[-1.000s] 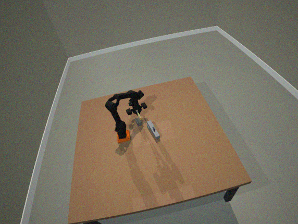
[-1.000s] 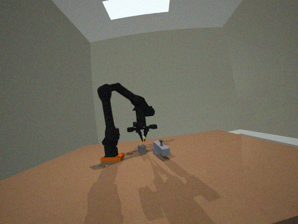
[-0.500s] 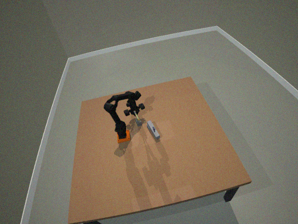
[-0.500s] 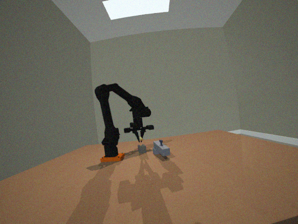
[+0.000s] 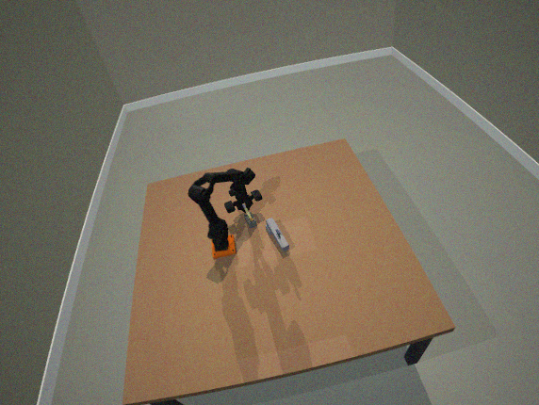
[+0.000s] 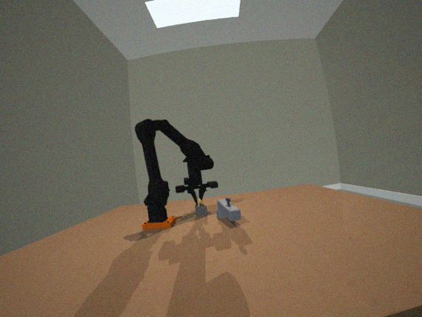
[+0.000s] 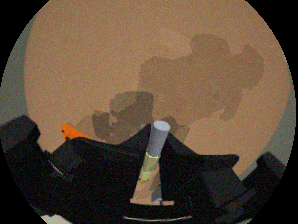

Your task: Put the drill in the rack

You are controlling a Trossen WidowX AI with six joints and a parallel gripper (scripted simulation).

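My gripper [image 5: 247, 211] [image 6: 199, 203] [image 7: 154, 127] is shut on the drill. The drill [image 5: 249, 215] [image 6: 201, 202] [image 7: 150, 164], a thin rod with a grey end and a yellow part, slants between the fingertips, just above the rack. The rack [image 5: 252, 224] [image 6: 201, 211] is a small dark grey block on the table; whether the drill touches it is unclear. The light grey block [image 5: 271, 226] [image 6: 232, 213] stands apart, to the right of the rack in the top and exterior views. The dark blue key [image 5: 278, 233] [image 6: 228, 201] stands up from its top.
The wooden table [image 5: 330, 283] [image 6: 313, 251] carries everything. The arm's orange base [image 5: 229, 251] [image 6: 155, 224] [image 7: 73, 133] is left of the rack in the top and exterior views. The light grey block is the nearest obstacle to the gripper.
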